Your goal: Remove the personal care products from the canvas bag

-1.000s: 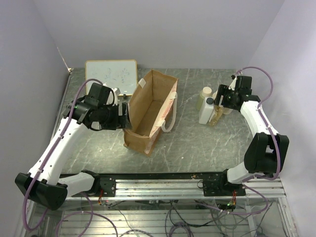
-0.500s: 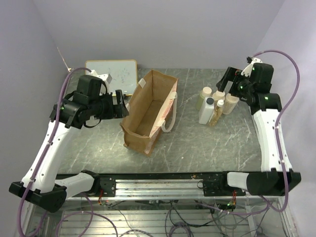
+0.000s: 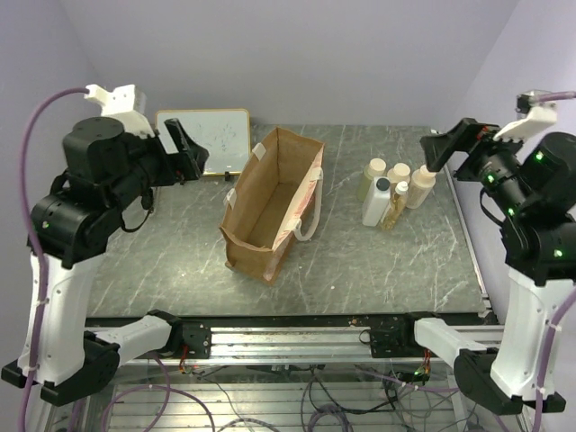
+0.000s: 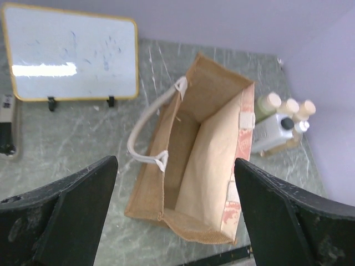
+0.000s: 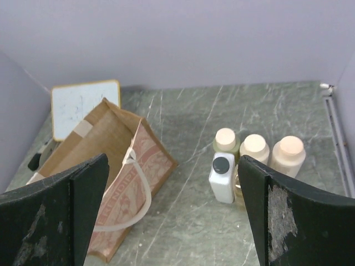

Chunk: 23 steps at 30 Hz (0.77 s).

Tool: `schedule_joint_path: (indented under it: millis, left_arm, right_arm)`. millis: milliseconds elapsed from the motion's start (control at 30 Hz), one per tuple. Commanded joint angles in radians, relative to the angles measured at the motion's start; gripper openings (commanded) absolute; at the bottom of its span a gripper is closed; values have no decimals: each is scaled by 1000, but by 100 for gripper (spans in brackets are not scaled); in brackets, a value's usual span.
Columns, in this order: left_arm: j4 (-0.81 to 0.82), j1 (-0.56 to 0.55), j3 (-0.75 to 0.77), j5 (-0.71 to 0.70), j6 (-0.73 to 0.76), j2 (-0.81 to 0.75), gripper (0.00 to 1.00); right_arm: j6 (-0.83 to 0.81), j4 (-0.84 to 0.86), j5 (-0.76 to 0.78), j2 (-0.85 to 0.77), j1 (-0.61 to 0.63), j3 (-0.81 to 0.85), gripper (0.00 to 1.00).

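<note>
The tan canvas bag [image 3: 270, 202] stands open at the table's middle, cream handles hanging on both sides; no bottle shows inside it. It also shows in the left wrist view [image 4: 194, 160] and the right wrist view [image 5: 111, 166]. The five bottles stand together right of the bag: three cream-capped ones [image 3: 396, 175], the white bottle with dark cap [image 3: 376, 202] and the slim amber bottle [image 3: 397, 203]. My left gripper [image 3: 193, 151] is open and empty, high above the table left of the bag. My right gripper [image 3: 434, 151] is open and empty, high to the right of the bottles.
A framed whiteboard [image 3: 202, 139] stands at the back left, behind the bag. Purple walls close in the back and both sides. A metal rail [image 3: 297, 333] runs along the near edge.
Both arms have risen and pulled back. The left gripper lifted away from the bag's left side, the right gripper lifted away from the bottle group. Bag and bottles stayed put.
</note>
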Motion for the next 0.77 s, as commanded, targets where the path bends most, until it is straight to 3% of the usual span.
schedule_joint_path:
  millis: [0,733]
  left_arm:
    - [8,-5,78,-115,27,-13,97]
    - [-39,-5,114,-179,35,-35,97]
  right_arm:
    - [25,-94,92,-12,0,51,100]
    - [38,-135,233,23,-2,122,100]
